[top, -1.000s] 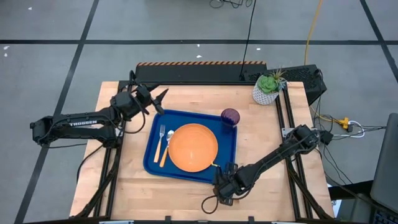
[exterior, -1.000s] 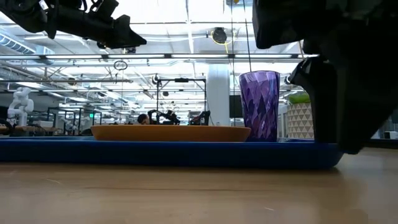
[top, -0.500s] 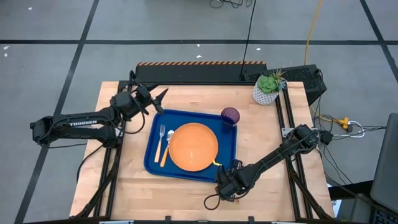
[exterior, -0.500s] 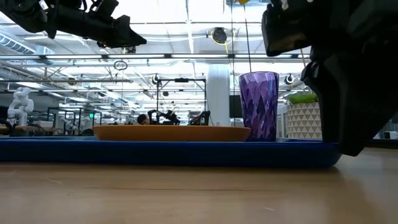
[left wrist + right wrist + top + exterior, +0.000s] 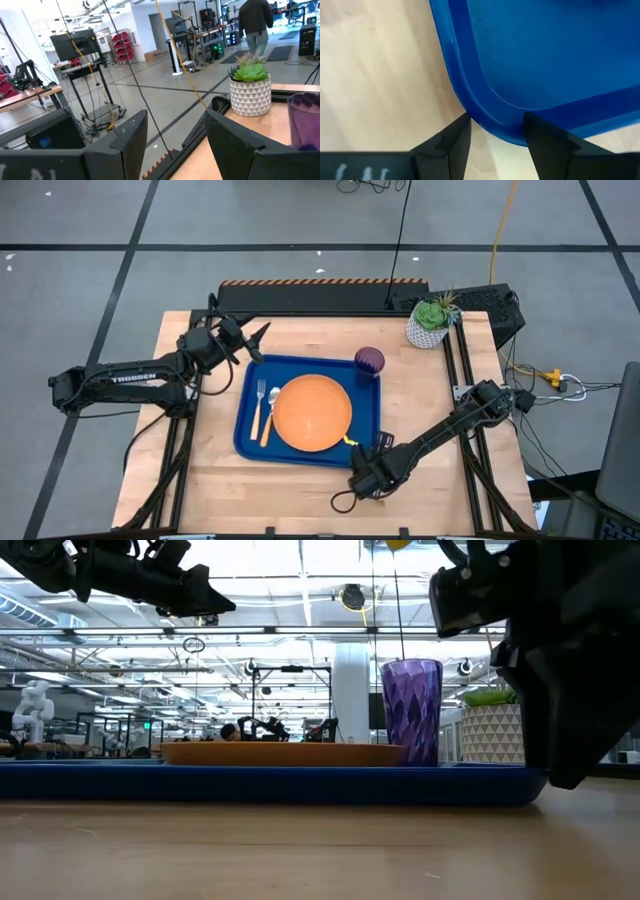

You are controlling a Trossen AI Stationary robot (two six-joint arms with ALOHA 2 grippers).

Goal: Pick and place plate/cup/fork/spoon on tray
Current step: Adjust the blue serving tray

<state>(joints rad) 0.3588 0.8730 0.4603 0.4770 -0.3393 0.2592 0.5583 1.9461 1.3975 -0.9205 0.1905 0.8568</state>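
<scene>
The blue tray [image 5: 246, 442] lies mid-table and carries the orange plate [image 5: 313, 413]. The fork [image 5: 258, 408] and spoon [image 5: 268, 416] lie left of the plate, and the purple cup [image 5: 369, 361] stands upright in the tray's far right corner. My right gripper [image 5: 367, 464] points steeply down at the tray's near right corner, open around its lip. My left gripper [image 5: 256, 336] hovers open and level above the table past the tray's far left corner, holding nothing. My right gripper straddles the raised lip at the tray's near right corner [image 5: 492, 125]. One finger [image 5: 451, 141] is outside against the lip's outer edge and the other [image 5: 546, 139] is over the tray's inside. The fingers come from above, slanting from the near side. The tray lies flat on the table.
A white pot with a green succulent [image 5: 432, 322] stands at the table's far right corner. Bare wood lies along the near edge [image 5: 280, 500] and right of the tray. A person [image 5: 256, 22] walks in the room far behind.
My right gripper has tipped to point more steeply down at the tray's near right corner. The tray, with plate, cup, fork and spoon on it, has slid a little toward the table's far edge.
</scene>
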